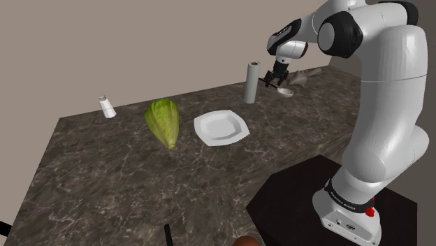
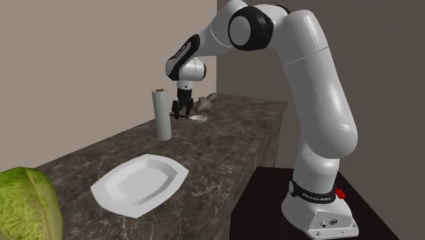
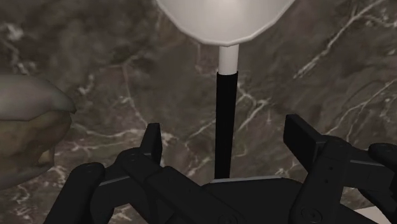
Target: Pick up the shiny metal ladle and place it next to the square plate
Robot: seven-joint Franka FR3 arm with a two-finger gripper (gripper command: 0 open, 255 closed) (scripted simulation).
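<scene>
My jaws stand open, holding nothing. The ladle (image 3: 226, 63) lies lengthwise between them (bowl farthest out), untouched.

Quick headcount: one counter (image 1: 140, 182), and on it one ladle (image 3: 222, 22), one square plate (image 1: 221, 128), one cabbage (image 1: 163, 121), one little shaker (image 1: 107, 107), one upright paper roll (image 1: 251, 82), and one lumpy grey-brown thing (image 3: 25, 127) I can't name. At the shoulder view's bottom edge, two black strips (image 1: 168, 234) and one brown blob (image 1: 244, 242). On my end: one gripper (image 3: 225, 127), two fingers (image 3: 151, 137).
</scene>
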